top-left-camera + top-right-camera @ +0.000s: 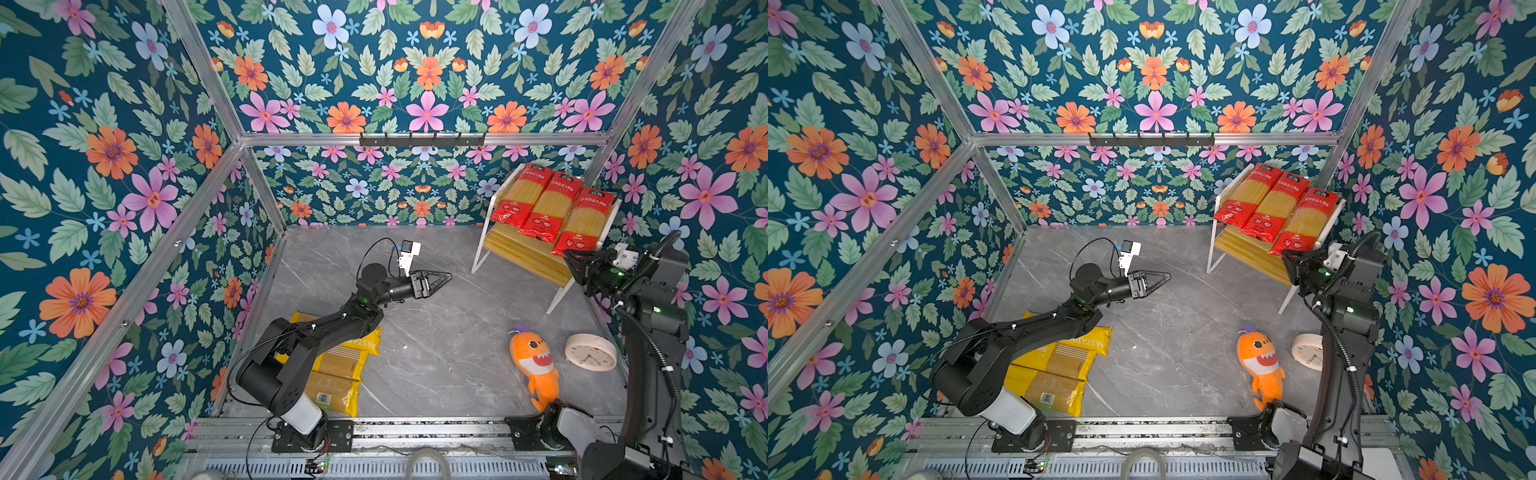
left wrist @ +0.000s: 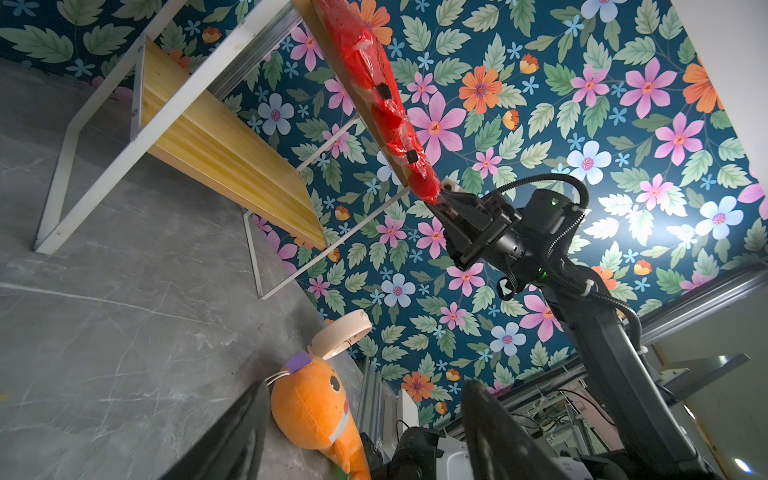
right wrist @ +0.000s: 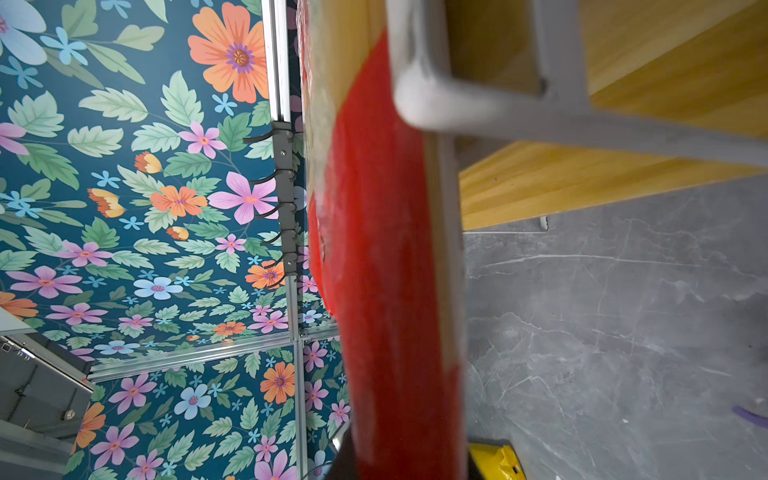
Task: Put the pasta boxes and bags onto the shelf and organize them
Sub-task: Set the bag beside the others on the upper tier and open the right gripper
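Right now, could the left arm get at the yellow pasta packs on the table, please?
Probably, though awkwardly: the left gripper is open and holds nothing, but the yellow pasta packs lie close to its base, partly under its own links, so it must fold back.

Three red packs (image 1: 552,203), three yellow packs (image 1: 345,365), one shelf (image 1: 523,257), shark (image 1: 534,365), clock (image 1: 590,352)

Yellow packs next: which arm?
Left. The yellow packs lie by its base, and the left gripper hovers open and empty. The right gripper is at the shelf, jaws on a red pack.
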Tool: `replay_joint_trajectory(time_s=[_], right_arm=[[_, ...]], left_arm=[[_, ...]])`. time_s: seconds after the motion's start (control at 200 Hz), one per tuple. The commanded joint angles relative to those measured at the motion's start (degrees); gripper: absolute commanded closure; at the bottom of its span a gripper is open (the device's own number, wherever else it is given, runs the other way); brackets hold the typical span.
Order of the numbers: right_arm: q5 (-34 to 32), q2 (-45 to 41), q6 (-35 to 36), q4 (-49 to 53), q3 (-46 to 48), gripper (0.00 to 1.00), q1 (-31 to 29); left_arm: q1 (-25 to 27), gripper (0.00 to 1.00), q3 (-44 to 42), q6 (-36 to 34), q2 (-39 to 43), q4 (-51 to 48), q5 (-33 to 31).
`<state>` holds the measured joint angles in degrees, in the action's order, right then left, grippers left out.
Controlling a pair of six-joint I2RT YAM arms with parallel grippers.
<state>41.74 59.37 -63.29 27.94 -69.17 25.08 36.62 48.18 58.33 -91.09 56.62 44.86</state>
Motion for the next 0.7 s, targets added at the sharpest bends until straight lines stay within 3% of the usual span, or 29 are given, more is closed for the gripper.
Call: replay_joint_trajectory(time_s=[0.0, 0.23, 0.44, 0.58, 0.695], right_arm=[[-1.1, 2.5, -0.7, -4.8, -2.1, 0.84, 0.1], [-0.8, 3.1, 0.0, -5.5, -1.3, 0.84, 0.2], [0.7, 0.9, 1.1, -4.4, 0.9, 0.43, 0.1], [-0.4, -3.5, 1.5, -3.4, 5.1, 0.37, -2.3], [-5.6, -7.7, 2.1, -1.5, 8.4, 0.37, -9.4]], left_arm=[[0.0, 0.25, 0.0, -1.0, 0.5, 1.3, -0.1], [0.0, 0.25, -0.3, -1.4, 0.3, 1.2, -0.5], [-0.2, 0.25, 0.7, -4.2, 0.9, -2.8, -0.7], [-0.8, 0.25, 1.6, -9.2, 2.2, -9.7, -2.6], [-1.3, 0.25, 2.4, -12.1, 2.8, -14.5, -4.8]])
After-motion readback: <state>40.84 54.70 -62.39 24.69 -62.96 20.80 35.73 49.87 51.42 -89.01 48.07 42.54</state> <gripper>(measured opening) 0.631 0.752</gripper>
